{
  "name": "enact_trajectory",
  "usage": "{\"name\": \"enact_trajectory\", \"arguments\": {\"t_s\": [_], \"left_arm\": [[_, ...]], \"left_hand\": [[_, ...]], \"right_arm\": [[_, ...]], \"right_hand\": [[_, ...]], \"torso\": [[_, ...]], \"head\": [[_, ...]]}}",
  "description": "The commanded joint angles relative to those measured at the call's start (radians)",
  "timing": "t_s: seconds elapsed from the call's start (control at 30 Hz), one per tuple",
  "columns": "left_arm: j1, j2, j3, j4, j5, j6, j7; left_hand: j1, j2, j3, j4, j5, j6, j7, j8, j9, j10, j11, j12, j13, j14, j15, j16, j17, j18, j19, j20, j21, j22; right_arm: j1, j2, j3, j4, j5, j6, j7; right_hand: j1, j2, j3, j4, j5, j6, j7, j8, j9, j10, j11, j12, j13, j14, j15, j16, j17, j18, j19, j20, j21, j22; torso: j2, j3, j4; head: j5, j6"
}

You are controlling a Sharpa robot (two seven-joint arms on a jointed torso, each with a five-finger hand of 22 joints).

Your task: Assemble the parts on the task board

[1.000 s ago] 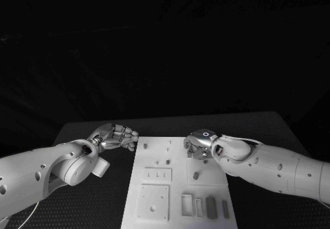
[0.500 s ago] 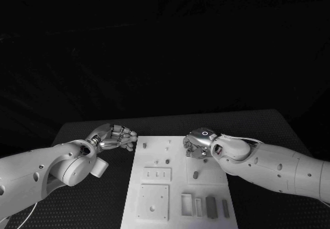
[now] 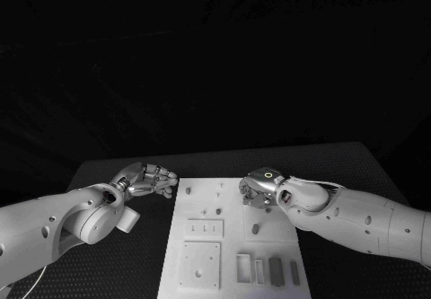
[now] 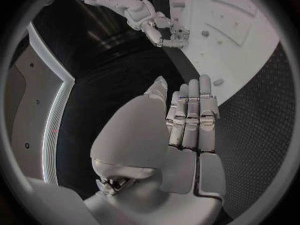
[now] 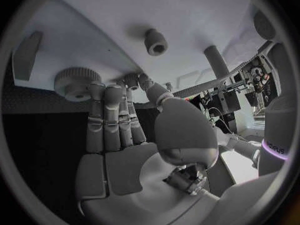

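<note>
- movement over the last second is slight: the right hand (image 3: 258, 189) has held still over the far right part of the task board (image 3: 205, 205), its fingers reaching down toward the plate, while the left hand (image 3: 149, 179) has stayed where it was, just off the board's far left corner, over the counter (image 3: 108, 258).
- judgement: that reads as a pause over a part, not yet a lift; the assembly looks barely begun.
- right hand's state: the right wrist view shows its fingers extended side by side, tips at a knurled round part (image 5: 76, 83); whether they actually grip it, i cannot tell.
- left hand's state: it holds nothing, fingers straight and lying close together, thumb apart.
- parts: small grey pieces on the board. a short cylinder with a hollow end (image 5: 155, 41) and a plain peg (image 5: 216, 61) stand near the knurled one; narrow rectangular blocks (image 3: 276, 271) sit at the near edge.
- materials: the board is smooth matt white with recessed square plates and slots; the counter is black and finely dimpled; hands are jointed silver metal, arms glossy white.
</note>
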Motion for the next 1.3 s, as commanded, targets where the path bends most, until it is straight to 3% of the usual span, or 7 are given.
{"name": "enact_trajectory", "arguments": {"t_s": [0.03,0.63,0.8,0.87,0.97,1.3], "left_arm": [[0.001,0.000,0.001,-0.001,0.007,0.005,0.006],[0.001,0.004,0.000,-0.008,0.010,0.007,0.005],[0.001,0.005,0.000,-0.009,0.010,0.006,0.005],[0.001,0.005,0.000,-0.008,0.010,0.007,0.005],[0.001,0.005,0.000,-0.008,0.010,0.007,0.004],[0.001,0.005,0.000,-0.008,0.010,0.007,0.004]], "left_hand": [[-0.009,0.002,0.005,-0.001,0.002,-0.002,0.006,-0.003,-0.001,0.001,0.007,-0.004,0.001,0.007,0.003,-0.006,0.002,0.017,-0.005,-0.002,-0.002,0.001],[-0.011,0.001,0.007,-0.001,0.002,-0.003,0.007,-0.004,-0.001,0.001,0.007,-0.006,0.002,0.007,0.003,-0.008,0.004,0.017,-0.005,-0.002,-0.003,0.002],[-0.011,0.001,0.007,-0.001,0.002,-0.003,0.007,-0.004,-0.001,0.001,0.007,-0.007,0.002,0.007,0.003,-0.009,0.005,0.017,-0.005,-0.002,-0.003,0.002],[-0.011,0.001,0.008,-0.001,0.002,-0.003,0.007,-0.004,-0.001,0.001,0.007,-0.007,0.002,0.007,0.003,-0.009,0.005,0.017,-0.005,-0.002,-0.003,0.002],[-0.011,0.001,0.008,-0.001,0.002,-0.003,0.007,-0.004,-0.001,0.001,0.007,-0.007,0.002,0.007,0.003,-0.009,0.005,0.017,-0.005,-0.002,-0.003,0.002],[-0.011,0.001,0.009,-0.001,0.002,-0.003,0.007,-0.004,-0.001,0.001,0.007,-0.008,0.003,0.007,0.003,-0.010,0.006,0.017,-0.005,-0.002,-0.003,0.003]], "right_arm": [[-0.012,-0.008,-0.009,-0.004,-0.018,0.059,-0.031],[-0.011,-0.020,-0.009,0.010,-0.023,0.065,-0.032],[-0.011,-0.017,-0.009,0.015,-0.039,0.042,-0.034],[-0.011,-0.015,-0.009,0.016,-0.048,0.035,-0.036],[-0.011,-0.012,-0.009,0.015,-0.054,0.042,-0.041],[-0.011,-0.003,-0.009,0.015,-0.079,0.021,-0.067]], "right_hand": [[0.010,-0.009,0.009,-0.001,0.002,-0.010,0.002,-0.007,-0.002,-0.017,0.012,0.003,0.002,-0.005,0.002,0.001,-0.002,0.048,-0.007,-0.002,0.005,0.021],[0.039,-0.012,0.016,-0.003,0.002,-0.025,0.010,-0.017,-0.010,-0.024,0.017,-0.011,-0.008,-0.011,0.006,0.003,-0.003,0.048,-0.013,0.000,0.010,0.021],[0.121,0.024,0.062,-0.001,0.004,0.020,-0.010,0.007,-0.001,0.028,0.001,0.011,0.001,-0.004,-0.011,0.010,-0.002,0.048,-0.009,-0.006,0.017,0.021],[0.131,0.022,0.132,0.000,0.003,0.048,-0.019,0.019,0.004,0.061,-0.008,0.023,0.008,0.004,-0.020,0.014,-0.003,0.048,0.000,0.000,0.025,0.021],[0.124,0.024,0.163,-0.002,0.002,0.074,-0.030,0.032,0.011,0.092,-0.022,0.035,0.017,0.010,-0.030,0.021,-0.001,0.048,0.008,-0.004,0.035,0.023],[0.104,0.022,0.193,-0.002,0.002,0.093,-0.039,0.041,0.019,0.115,-0.033,0.038,0.027,0.015,-0.041,0.034,0.003,0.048,0.015,-0.013,0.054,0.023]], "torso": [[0.002,0.0014,0.0007],[0.008,0.0039,0.0031],[0.009,0.0048,0.0025],[0.009,0.0051,0.0030],[0.009,0.0053,0.0036],[0.011,0.0059,0.0036]], "head": [[-0.001,0.001],[-0.002,0.003],[-0.003,0.003],[-0.004,0.004],[-0.005,0.004],[-0.006,0.004]]}}
